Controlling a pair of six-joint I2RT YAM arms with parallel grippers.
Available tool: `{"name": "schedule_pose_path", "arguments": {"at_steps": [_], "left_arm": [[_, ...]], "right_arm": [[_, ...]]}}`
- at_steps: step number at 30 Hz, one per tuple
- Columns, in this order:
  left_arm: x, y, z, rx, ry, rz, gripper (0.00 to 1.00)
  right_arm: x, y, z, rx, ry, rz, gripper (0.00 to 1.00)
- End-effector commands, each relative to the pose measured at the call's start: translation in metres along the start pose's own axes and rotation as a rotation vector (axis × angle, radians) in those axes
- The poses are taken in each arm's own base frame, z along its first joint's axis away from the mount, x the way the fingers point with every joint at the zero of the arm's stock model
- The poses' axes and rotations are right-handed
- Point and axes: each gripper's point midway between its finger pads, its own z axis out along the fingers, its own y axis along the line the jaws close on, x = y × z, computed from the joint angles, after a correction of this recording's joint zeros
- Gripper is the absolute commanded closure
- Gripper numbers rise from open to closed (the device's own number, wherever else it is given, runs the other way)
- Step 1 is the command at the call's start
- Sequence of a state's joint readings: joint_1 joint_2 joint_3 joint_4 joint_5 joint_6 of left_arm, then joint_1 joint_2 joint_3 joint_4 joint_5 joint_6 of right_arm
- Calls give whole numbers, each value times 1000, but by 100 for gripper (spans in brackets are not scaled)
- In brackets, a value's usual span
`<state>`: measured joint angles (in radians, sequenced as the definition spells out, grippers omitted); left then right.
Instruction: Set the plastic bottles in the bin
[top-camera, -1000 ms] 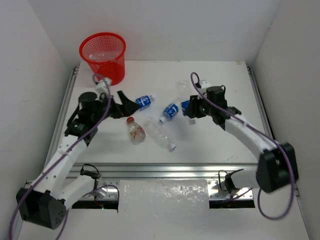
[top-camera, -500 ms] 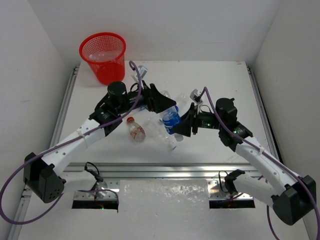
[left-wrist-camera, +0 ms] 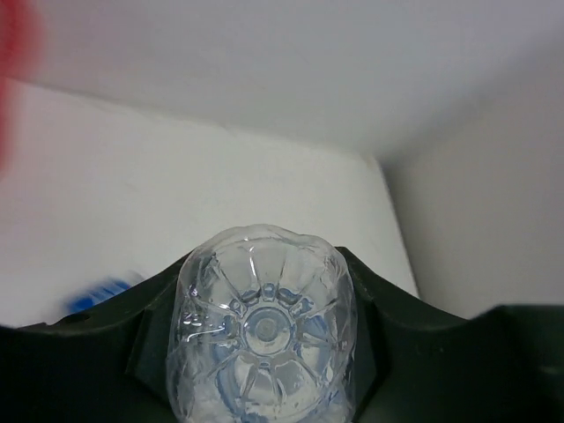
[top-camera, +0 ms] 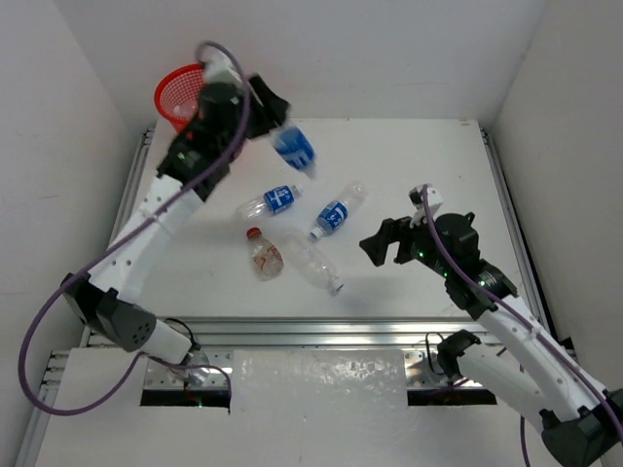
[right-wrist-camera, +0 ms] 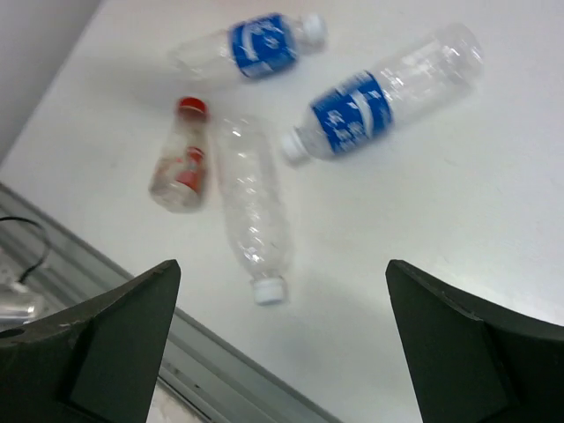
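My left gripper (top-camera: 273, 115) is raised at the back left and shut on a blue-labelled plastic bottle (top-camera: 294, 149); the bottle's clear base (left-wrist-camera: 264, 326) fills the space between the jaws in the left wrist view. The red mesh bin (top-camera: 175, 92) stands just behind and left of that arm, partly hidden by it. On the table lie two blue-labelled bottles (top-camera: 278, 198) (top-camera: 336, 215), a red-capped brownish one (top-camera: 263, 253) and a clear unlabelled one (top-camera: 311, 259). My right gripper (top-camera: 383, 244) hovers open to the right of them, holding nothing.
A metal rail (top-camera: 321, 331) runs along the table's near edge. White walls close in the left, back and right sides. In the right wrist view the bottles (right-wrist-camera: 256, 207) lie ahead and left of the open fingers (right-wrist-camera: 476, 344).
The right gripper let go of the blue-labelled bottle and pulled back right. The left gripper closed on that bottle and swung it up and back toward the bin.
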<state>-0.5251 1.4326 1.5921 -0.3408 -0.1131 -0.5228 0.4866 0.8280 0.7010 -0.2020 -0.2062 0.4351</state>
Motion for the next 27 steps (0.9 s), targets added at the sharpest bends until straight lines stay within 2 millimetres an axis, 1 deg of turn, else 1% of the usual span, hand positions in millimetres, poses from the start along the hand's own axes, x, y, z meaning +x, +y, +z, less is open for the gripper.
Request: {"name": "schedule_pose_path", "arguments": {"at_steps": [1,2,3,4,5,6,7,9,10,11,12,13,14,15,16,17,19,22,24,25,26,27], "left_arm": [[-108,140,-25,-568,-295,-37,100],[-116,161,-16,-620,-309,-44,100],[-151,174,-25,-657,-412,-56,100],[-156,187,-13,-685,-425,-47,100],[-182,192,-18,-700,-483,-26,100],[-198,195,-17,-713,-529,-12,100],[-211,205,-9,-742,-548,28,100],[-229,216,-3,-775,-585,78,100],[-222,234,14,-818,-559,105,100],[-239,236,10,-829,-591,125,100],[-232,253,29,-843,-563,140,100],[-244,255,26,-841,-594,131,100],[-242,259,35,-823,-579,144,100],[-238,267,46,-826,-575,150,100],[-238,271,48,-840,-576,163,100],[-235,278,57,-843,-577,171,100],[-232,285,64,-859,-578,189,100],[-230,296,71,-878,-586,191,97],[-228,297,77,-848,-569,189,82],[-226,297,78,-842,-561,183,52],[-225,297,77,-841,-558,176,28],[-225,294,75,-834,-552,168,1]], "right_arm": [[35,-52,-23,282,20,59,1],[37,-48,-26,264,8,61,1],[48,-48,-26,255,32,76,1],[52,-47,-27,243,41,78,1],[57,-47,-29,241,56,79,1],[61,-48,-30,246,71,76,1],[65,-49,-32,250,86,64,1],[73,-46,-33,222,108,53,1],[74,-47,-35,225,110,44,1],[76,-47,-38,227,115,38,1],[76,-47,-39,224,115,34,1],[75,-45,-40,216,105,28,1],[74,-44,-40,210,103,29,1],[73,-43,-41,208,102,28,1],[71,-42,-42,207,101,31,1],[70,-41,-42,205,101,31,1],[68,-39,-42,198,97,36,1],[66,-38,-40,191,95,41,1],[67,-38,-36,190,100,45,1],[69,-38,-35,187,107,48,1],[71,-39,-32,186,121,52,1],[70,-36,-29,172,119,57,1]]}}
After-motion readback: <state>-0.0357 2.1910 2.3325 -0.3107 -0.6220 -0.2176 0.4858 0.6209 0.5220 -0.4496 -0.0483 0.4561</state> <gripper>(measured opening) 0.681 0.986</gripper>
